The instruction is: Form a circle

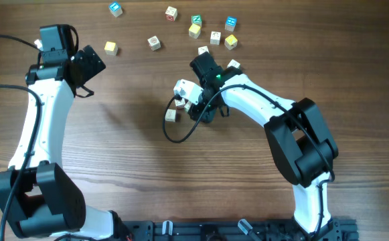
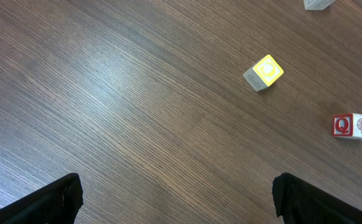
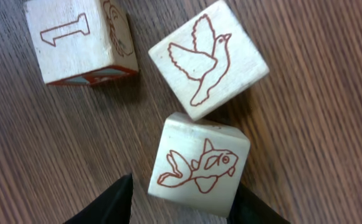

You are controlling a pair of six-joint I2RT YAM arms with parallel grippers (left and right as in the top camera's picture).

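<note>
Between the right pincer's fingers the fish cube is closely flanked; whether it is pinched cannot be told. Just beyond the tips it is met by the bird cube, with the numeral cube set farther left: here the circle lies, unfinished. The left pincer is spread wide; ahead to its right a yellow cube is seen, then a red Q cube

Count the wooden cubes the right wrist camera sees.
3: the number-one cube upper left, the bird cube upper right, the fish cube below it between the jaws. More may lie outside this view.
</note>
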